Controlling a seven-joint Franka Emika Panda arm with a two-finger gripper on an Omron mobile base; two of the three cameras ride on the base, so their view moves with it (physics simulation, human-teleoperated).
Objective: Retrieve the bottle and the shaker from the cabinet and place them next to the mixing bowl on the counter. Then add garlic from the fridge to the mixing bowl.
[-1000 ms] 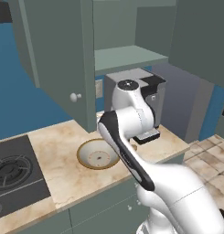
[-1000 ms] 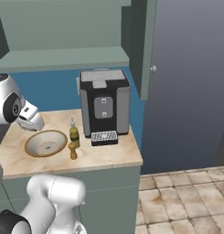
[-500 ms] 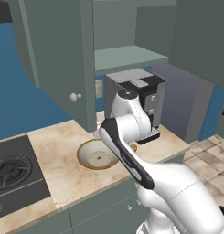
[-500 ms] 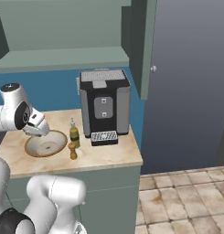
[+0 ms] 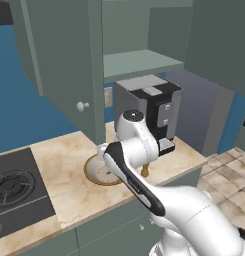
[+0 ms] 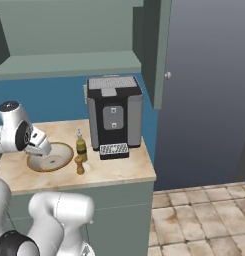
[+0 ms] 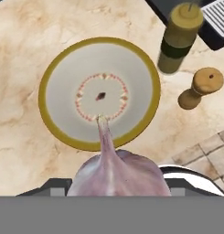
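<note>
My gripper [image 7: 115, 183] is shut on a pale purple garlic bulb [image 7: 114, 171], whose pointed tip reaches over the near rim of the mixing bowl. That yellow-rimmed bowl [image 7: 45, 89] lies straight below the hand on the marble counter. An olive bottle [image 7: 179, 39] and a small wooden shaker [image 7: 200, 87] stand upright just beside the bowl. In the right base view my gripper [image 6: 41, 147] hangs low over the bowl [image 6: 59, 162], with the bottle [image 6: 81, 147] and shaker [image 6: 80, 165] to its right. The arm covers part of the bowl [image 5: 96, 172] in the left base view.
A black coffee machine [image 6: 114, 115] stands right of the bottle, under the open cabinet shelf [image 6: 69, 65]. An open cabinet door [image 5: 69, 60] hangs above the counter. A stove [image 5: 14, 187] sits left of the bowl. The counter's front edge [image 6: 84, 182] is close.
The arm has come down, bringing the hand with the garlic from above the counter to just over the bowl. Bottle, shaker and bowl have stayed put.
</note>
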